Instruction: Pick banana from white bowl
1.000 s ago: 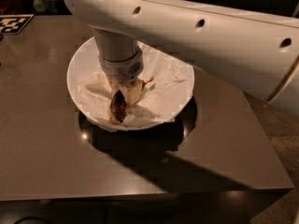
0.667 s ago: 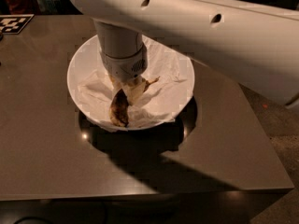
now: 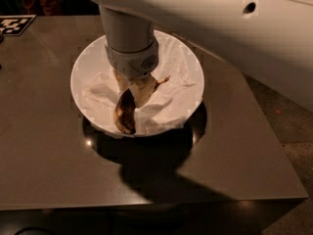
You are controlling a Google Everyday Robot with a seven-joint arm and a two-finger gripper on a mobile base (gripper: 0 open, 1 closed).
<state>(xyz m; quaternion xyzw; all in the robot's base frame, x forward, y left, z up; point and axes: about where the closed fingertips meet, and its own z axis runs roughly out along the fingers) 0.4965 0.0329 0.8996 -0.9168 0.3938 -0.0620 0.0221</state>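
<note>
The white bowl (image 3: 83, 67) sits on the dark table, lined with crumpled white tissue paper (image 3: 171, 94). The banana (image 3: 124, 114), dark brown with dull yellow patches, lies in the bowl's front half. Its thin stem (image 3: 164, 80) points to the upper right. My gripper (image 3: 136, 91) reaches straight down into the bowl from the white arm. Its tan fingers (image 3: 144, 89) are closed on the banana's upper half. The banana's lower end still rests on the paper. The arm's wrist hides the middle of the bowl.
The dark table (image 3: 44, 160) has its front edge close below the bowl and its right edge at the right. A black-and-white marker tag (image 3: 14, 24) lies at the far left corner. The big white arm link (image 3: 234, 28) spans the upper right.
The upper arm link has shifted up and to the right across the view. The gripper has stayed at the banana, and the banana has shifted slightly in the bowl.
</note>
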